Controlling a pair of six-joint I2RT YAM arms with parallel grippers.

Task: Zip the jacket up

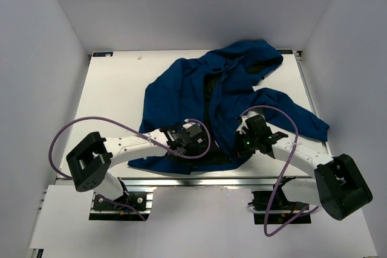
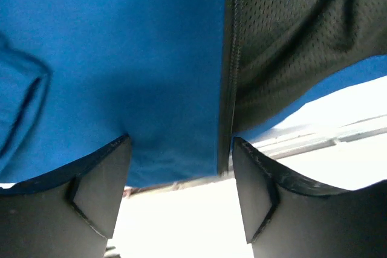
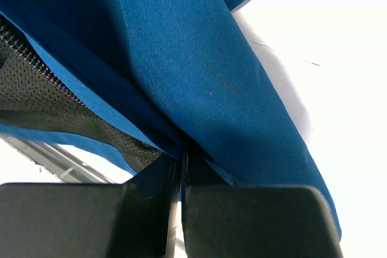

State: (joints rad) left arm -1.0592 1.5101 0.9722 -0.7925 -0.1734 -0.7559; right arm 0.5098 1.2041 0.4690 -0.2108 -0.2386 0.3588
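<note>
Overhead, white table point(image 1: 115, 89), pale grey walls point(image 1: 36, 58), blue jacket point(image 1: 175, 95) lying unzipped.

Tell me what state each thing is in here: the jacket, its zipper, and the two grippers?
jacket: rumpled on the table, front open, black mesh lining showing.
zipper: undone.
left gripper: open, at the hem beside the zipper, holding nothing.
right gripper: shut, pinching the jacket's blue fabric.
</note>
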